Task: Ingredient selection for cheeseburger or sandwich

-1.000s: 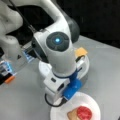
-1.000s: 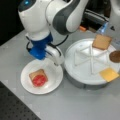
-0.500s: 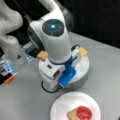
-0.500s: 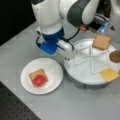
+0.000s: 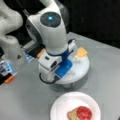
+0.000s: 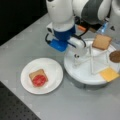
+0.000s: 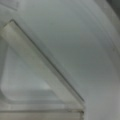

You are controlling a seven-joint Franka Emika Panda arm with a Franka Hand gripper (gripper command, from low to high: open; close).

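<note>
The white, round-jointed robot arm is bent well forward, its big last joint on top with a small blue light glowing on the cap. In both front views the wrist points steeply down. A bright blue block sits clamped under the wrist, and it shows in a front view too, tilted towards that view's bottom left. Below it the white gripper reaches low, angled towards a front view's right. In a front view only the gripper's white body shows and its fingertips are hidden behind the blue block. The wrist view shows no fingers.
</note>
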